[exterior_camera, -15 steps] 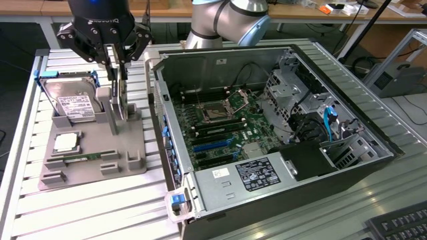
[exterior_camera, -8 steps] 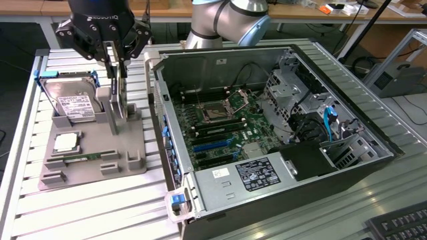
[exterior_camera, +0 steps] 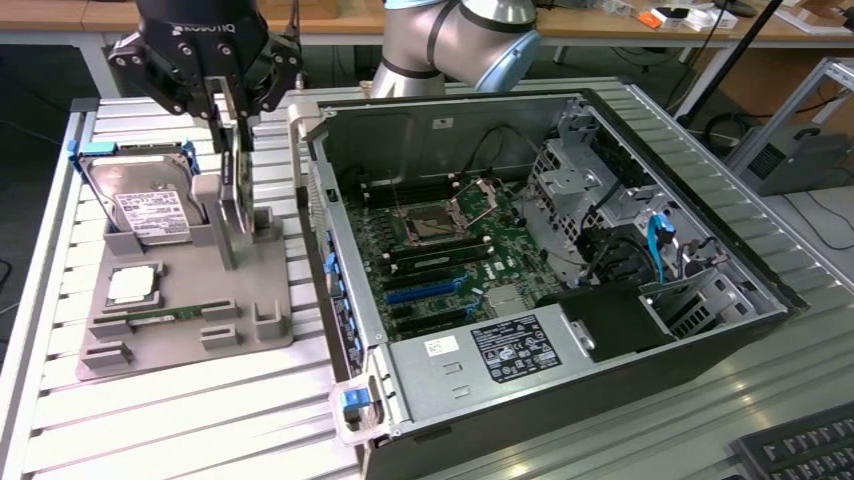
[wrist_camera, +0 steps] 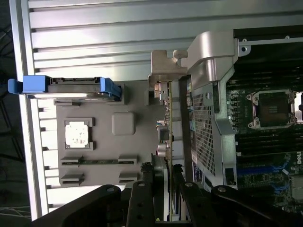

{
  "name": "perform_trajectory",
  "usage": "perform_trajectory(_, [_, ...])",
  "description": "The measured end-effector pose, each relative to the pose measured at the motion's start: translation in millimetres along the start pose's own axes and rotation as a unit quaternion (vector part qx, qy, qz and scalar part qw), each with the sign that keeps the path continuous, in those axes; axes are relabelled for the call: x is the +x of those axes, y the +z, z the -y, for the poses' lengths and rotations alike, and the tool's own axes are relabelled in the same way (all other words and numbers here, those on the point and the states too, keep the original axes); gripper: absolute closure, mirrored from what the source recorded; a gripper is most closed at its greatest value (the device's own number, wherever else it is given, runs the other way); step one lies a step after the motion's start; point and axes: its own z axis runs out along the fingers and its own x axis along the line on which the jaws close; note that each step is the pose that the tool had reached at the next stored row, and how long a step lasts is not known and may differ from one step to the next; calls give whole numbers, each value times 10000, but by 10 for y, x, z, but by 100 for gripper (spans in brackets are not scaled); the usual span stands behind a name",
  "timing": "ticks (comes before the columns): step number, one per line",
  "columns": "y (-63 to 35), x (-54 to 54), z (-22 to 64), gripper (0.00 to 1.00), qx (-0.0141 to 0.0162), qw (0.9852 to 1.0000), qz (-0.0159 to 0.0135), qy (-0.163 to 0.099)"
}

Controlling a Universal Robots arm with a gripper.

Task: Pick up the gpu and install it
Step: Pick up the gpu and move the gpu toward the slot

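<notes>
The gpu (exterior_camera: 238,205) is a thin dark card standing on edge in a slot of the grey holder tray (exterior_camera: 267,290), in the exterior view's left half. My gripper (exterior_camera: 234,125) hangs straight above it, its two black fingers straddling the card's upper edge. In the wrist view I look down the gpu (wrist_camera: 167,127) edge-on, its silvery bracket at the far end. My gripper (wrist_camera: 166,184) has a finger pressed to each face, so it is shut on the card. The card still sits in the tray (wrist_camera: 137,99).
The open computer case (exterior_camera: 534,250) lies beside the tray, its motherboard with blue slots (exterior_camera: 427,290) exposed. A hard drive (exterior_camera: 147,205), a processor chip (exterior_camera: 131,285) and a green memory stick (exterior_camera: 154,320) share the tray. The case wall (wrist_camera: 213,109) stands close to the card.
</notes>
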Motion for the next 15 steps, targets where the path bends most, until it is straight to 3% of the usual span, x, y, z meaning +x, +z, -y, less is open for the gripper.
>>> perform_trajectory(15, [-80,-2,-3,73,0,10000,0,0])
